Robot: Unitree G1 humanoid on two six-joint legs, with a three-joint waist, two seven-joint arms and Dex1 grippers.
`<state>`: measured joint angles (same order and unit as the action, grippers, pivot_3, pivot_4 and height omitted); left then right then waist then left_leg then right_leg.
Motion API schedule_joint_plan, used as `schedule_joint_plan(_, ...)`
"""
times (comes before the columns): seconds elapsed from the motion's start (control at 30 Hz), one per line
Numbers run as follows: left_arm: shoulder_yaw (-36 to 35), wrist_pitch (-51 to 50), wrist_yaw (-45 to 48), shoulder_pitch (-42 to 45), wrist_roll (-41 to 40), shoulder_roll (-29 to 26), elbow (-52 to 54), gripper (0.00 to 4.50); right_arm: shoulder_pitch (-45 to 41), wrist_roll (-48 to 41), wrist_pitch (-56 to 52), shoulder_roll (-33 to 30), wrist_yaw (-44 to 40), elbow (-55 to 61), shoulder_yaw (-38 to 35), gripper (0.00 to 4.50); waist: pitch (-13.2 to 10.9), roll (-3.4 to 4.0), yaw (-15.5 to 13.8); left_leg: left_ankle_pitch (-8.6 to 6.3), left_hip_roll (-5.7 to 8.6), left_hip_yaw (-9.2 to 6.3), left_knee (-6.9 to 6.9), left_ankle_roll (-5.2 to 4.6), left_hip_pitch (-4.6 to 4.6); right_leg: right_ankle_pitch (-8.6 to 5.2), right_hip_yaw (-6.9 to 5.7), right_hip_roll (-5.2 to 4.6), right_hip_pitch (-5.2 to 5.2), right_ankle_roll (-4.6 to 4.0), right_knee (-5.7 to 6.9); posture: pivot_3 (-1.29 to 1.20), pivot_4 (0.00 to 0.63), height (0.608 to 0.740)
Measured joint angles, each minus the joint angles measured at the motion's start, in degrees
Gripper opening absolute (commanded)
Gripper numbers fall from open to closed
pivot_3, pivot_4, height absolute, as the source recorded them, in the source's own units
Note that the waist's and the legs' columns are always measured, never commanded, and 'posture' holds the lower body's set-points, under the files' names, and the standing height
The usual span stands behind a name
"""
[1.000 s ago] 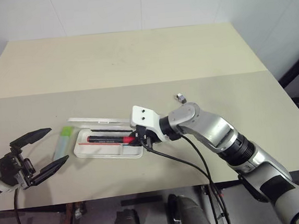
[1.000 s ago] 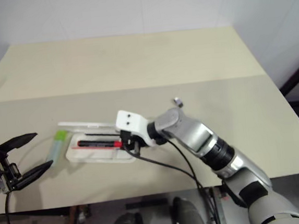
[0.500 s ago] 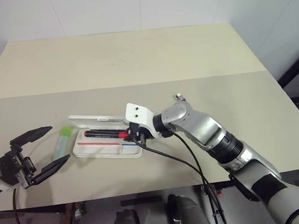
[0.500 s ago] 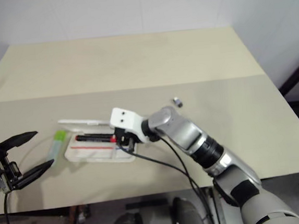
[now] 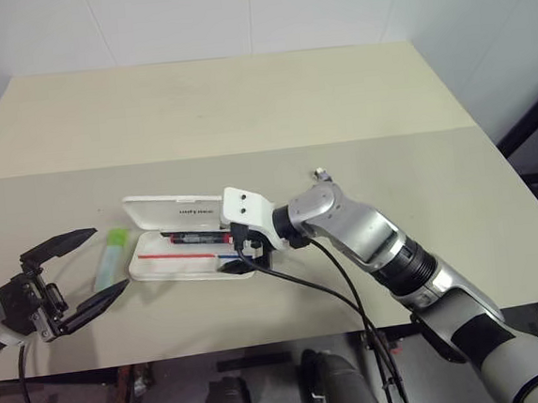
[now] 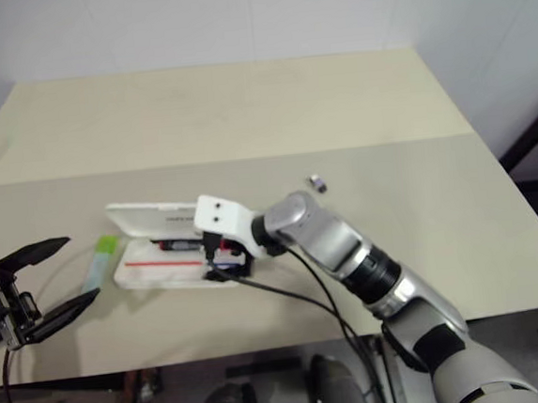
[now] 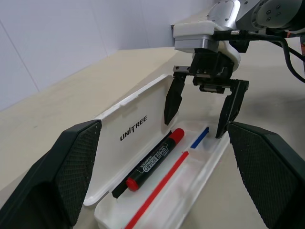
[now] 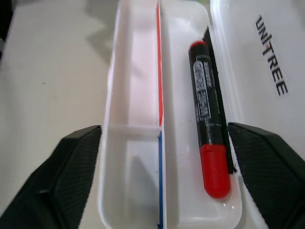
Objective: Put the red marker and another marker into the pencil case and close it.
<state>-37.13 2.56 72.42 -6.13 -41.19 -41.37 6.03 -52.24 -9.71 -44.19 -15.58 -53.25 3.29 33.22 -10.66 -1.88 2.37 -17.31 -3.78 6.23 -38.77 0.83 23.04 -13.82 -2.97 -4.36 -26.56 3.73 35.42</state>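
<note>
Marker number one, the red marker [image 8: 208, 138], lies loose in the pencil case [image 5: 182, 266], along the hinge side under the raised lid. Above it the right claw [image 7: 206, 108] stands wide and holds nothing. The green highlighter [image 5: 113, 255] rests on the surface [image 5: 336, 101] just beside the case, near the wide, empty left claw [image 5: 76, 281]. It looks light, stiff and smooth, so I would pinch its flat sides at the middle.

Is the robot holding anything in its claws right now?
No. The right gripper hangs open over the red marker, which lies loose in the pencil case. The left gripper is open and empty too.
</note>
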Motion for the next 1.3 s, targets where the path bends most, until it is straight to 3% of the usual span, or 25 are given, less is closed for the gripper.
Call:
schedule_joint_plan(0.43,1.6,-0.1,-1.6,0.2,0.0,1.2,0.8,4.5,1.9,-8.9,-8.5,-7.4,-5.1,9.5,-6.4,4.47,0.0,0.0,-0.4,0.0,0.0,-0.05,-0.16,0.0,-0.01,-0.01,0.0,-0.05,0.01,-0.02,-0.08,0.0,0.15,0.74)
schedule_joint_plan(0.6,2.1,-0.9,-4.4,-1.7,0.0,2.8,5.7,4.5,3.3,-16.5,-14.9,-13.7,-8.1,13.0,-13.3,4.47,0.0,0.0,-0.6,-0.02,0.0,-0.07,-0.13,-0.02,0.0,-0.01,0.0,-0.1,0.04,-0.02,-0.21,0.0,0.15,0.74)
schedule_joint_plan(0.77,2.0,-2.3,-12.8,-6.3,0.9,6.0,13.6,4.5,7.2,-23.3,-16.2,-18.4,-10.8,15.4,-19.9,4.47,0.0,-0.01,-0.6,-0.05,-0.01,-0.24,-0.1,-0.04,0.0,0.0,0.05,-0.08,0.07,0.0,-0.31,0.0,0.15,0.74)
schedule_joint_plan(0.87,1.3,-3.8,-20.3,-10.3,1.8,9.3,19.5,4.5,10.8,-26.3,-12.8,-18.5,-11.4,16.0,-25.5,4.47,0.0,-0.01,-0.7,-0.05,0.01,-0.23,-0.1,-0.04,-0.01,0.01,0.05,-0.05,0.08,0.01,-0.31,0.0,0.15,0.74)
schedule_joint_plan(1.0,0.8,-6.3,-29.7,-15.2,3.7,13.1,25.1,4.5,13.1,-27.5,-5.4,-14.1,-7.0,16.5,-32.4,4.47,0.0,-0.01,-0.7,-0.04,0.01,-0.15,-0.16,-0.02,-0.06,0.02,0.07,0.04,0.13,0.03,-0.27,0.0,0.15,0.74)
schedule_joint_plan(1.3,0.8,-7.8,-45.2,-19.2,12.1,20.3,28.2,4.5,19.7,-25.2,7.6,-15.9,-9.7,16.5,-31.3,4.47,0.0,-0.04,-0.8,-0.03,0.08,-0.14,-0.2,-0.05,-0.08,0.05,0.06,0.0,0.23,0.07,-0.36,0.0,0.15,0.74)
